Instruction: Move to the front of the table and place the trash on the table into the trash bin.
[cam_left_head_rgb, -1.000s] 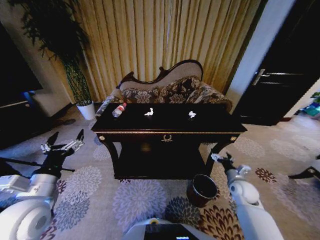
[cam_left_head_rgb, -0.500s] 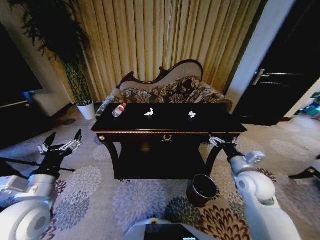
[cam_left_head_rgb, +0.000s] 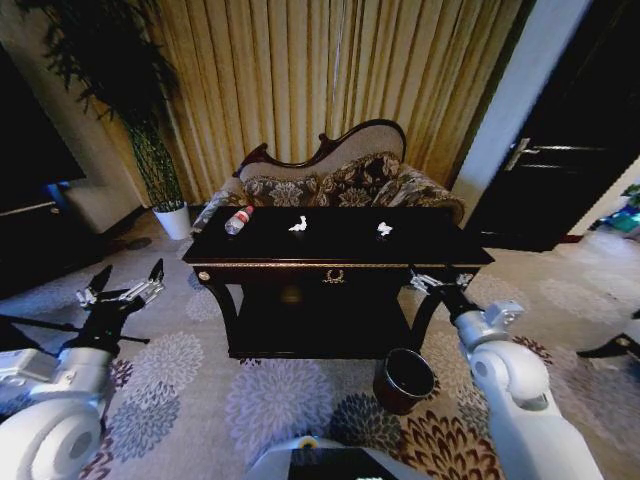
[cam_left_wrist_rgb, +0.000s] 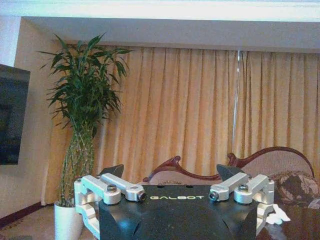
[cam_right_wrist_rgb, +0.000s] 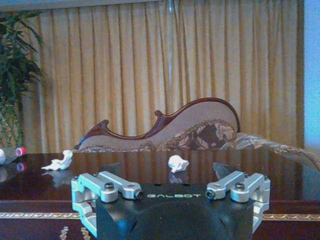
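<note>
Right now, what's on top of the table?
On the table: a bottle at its left end and two white paper scraps. The glossy dark top could hide a smaller dark piece; none can be made out.

Table (cam_left_head_rgb: 335, 268): long, near-black glossy top w/ gold trim, wreath emblem centre front, curved legs, lower shelf. On top: clear bottle (cam_left_head_rgb: 238, 220) w/ red label & cap lying on its side at left end; crumpled white paper scrap (cam_left_head_rgb: 298, 224) mid-left; 2nd white scrap (cam_left_head_rgb: 384, 229) mid-right, well apart. Trash bin (cam_left_head_rgb: 405, 379): round, reddish-brown, black inside, upright on carpet by table's front right leg
</note>
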